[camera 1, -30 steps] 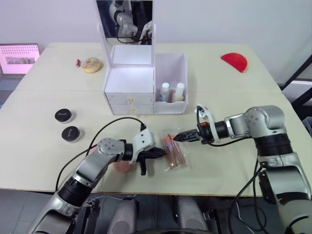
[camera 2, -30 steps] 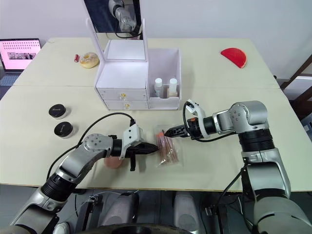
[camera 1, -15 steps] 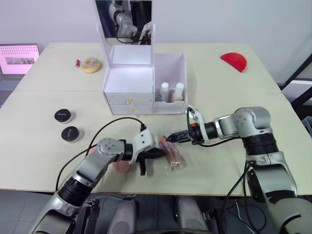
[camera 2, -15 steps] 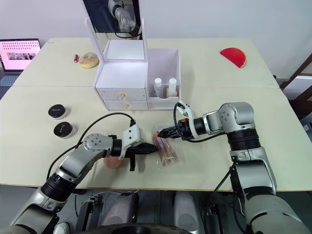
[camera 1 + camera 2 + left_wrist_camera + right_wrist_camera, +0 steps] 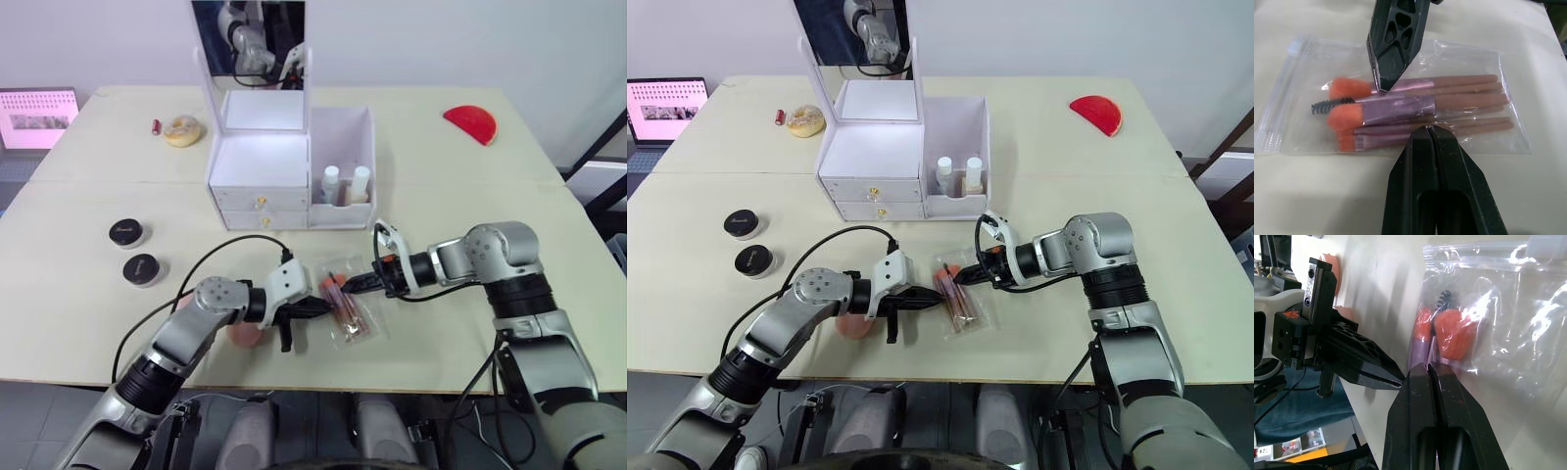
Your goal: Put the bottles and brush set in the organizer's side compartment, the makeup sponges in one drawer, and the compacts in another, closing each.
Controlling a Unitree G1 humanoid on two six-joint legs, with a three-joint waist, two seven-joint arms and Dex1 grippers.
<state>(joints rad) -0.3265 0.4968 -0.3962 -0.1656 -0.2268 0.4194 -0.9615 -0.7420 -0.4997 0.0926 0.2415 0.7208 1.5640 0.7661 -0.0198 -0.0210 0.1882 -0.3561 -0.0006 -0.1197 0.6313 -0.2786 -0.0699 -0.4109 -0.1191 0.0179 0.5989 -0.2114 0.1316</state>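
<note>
The brush set (image 5: 348,304), sealed in its clear bag, lies flat on the desk (image 5: 470,196) in front of the white organizer (image 5: 294,176); the right gripper (image 5: 364,284), jaws pressed together, touches the bag's far side; the left gripper (image 5: 323,309), jaws also closed on nothing, sits at its left edge; two bottles (image 5: 346,184) stand in the side compartment.

Bright, even overhead light, soft shadows on the table (image 5: 88,294), and glare on the plastic bag (image 5: 1508,308).
</note>
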